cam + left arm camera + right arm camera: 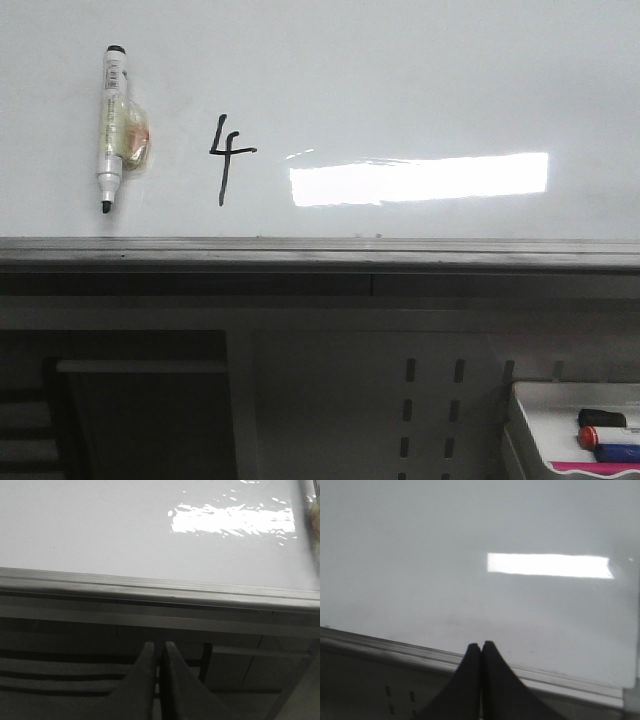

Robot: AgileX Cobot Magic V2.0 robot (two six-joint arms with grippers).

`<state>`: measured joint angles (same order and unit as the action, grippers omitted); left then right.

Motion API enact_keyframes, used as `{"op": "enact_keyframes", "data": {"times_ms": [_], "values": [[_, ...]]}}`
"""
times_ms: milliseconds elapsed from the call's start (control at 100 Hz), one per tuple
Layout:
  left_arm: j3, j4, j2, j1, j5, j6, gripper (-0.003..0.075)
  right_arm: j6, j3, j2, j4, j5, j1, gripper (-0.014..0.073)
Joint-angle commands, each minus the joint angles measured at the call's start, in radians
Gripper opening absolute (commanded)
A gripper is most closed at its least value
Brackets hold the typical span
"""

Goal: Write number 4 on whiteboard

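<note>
The whiteboard [400,80] fills the upper front view, with a grey metal ledge [320,252] along its near edge and a bright rectangular glare. A small black open-topped number 4 [228,158] is written on it left of the glare. A white marker pen [112,128] with its black tip bare lies on the board left of the 4, with a clear wad stuck to it. Neither gripper shows in the front view. My left gripper [157,646] is shut and empty, below the ledge [160,587]. My right gripper [481,645] is shut and empty, at the board's ledge [560,680].
A small white tray [530,400] at the lower right of the front view holds a black-capped, a red-capped and a blue marker. Below the ledge is a grey perforated panel [430,400] and a dark shelf opening [140,400].
</note>
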<state>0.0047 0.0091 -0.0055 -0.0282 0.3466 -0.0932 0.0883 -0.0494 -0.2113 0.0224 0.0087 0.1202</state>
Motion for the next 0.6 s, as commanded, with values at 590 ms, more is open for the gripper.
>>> {"op": "enact_keyframes", "data": {"times_ms": [590], "values": [[0.034,-0.009,-0.025,0.001,-0.043,-0.001,-0.002,-0.061,0.085,0.237,0.0,0.304,-0.171,-0.0066]]}}
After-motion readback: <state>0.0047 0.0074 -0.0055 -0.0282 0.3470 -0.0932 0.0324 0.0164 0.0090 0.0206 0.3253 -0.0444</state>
